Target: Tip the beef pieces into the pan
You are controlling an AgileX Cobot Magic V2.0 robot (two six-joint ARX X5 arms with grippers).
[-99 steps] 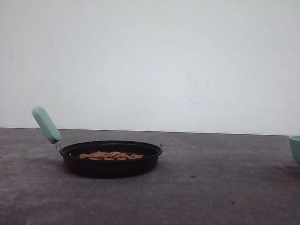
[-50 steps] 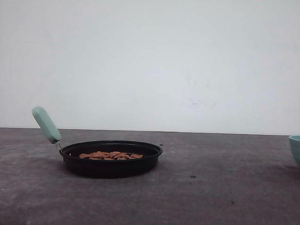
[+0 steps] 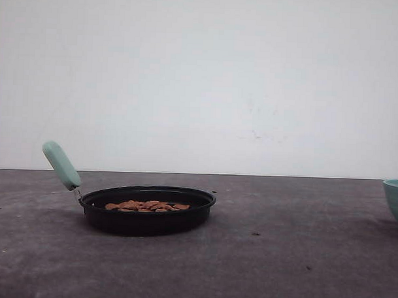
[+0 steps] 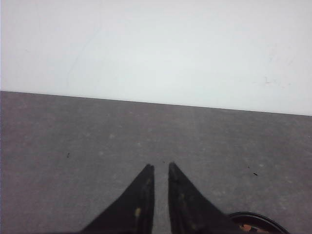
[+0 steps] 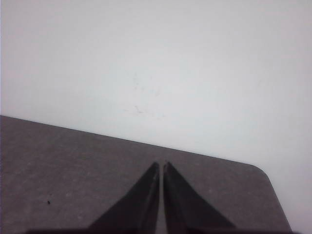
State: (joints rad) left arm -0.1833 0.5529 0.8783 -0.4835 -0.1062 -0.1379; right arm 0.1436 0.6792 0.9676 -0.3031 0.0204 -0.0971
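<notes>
The black pan (image 3: pixel 147 212) sits on the grey table left of centre, its mint-green handle (image 3: pixel 61 164) rising to the left. The orange-brown beef pieces (image 3: pixel 146 205) lie spread inside it. In the left wrist view my left gripper (image 4: pixel 160 166) hangs over bare table, its jaws shut to a narrow slit with nothing between them; the pan's rim (image 4: pixel 256 217) with a beef piece (image 4: pixel 246 228) shows beside its fingers. My right gripper (image 5: pixel 162 164) is shut and holds nothing, over bare table near a rounded table corner.
A teal-green bowl (image 3: pixel 397 198) stands at the far right edge of the front view, cut off by the frame. A white wall backs the table. The rounded table corner (image 5: pixel 265 175) lies close to the right gripper.
</notes>
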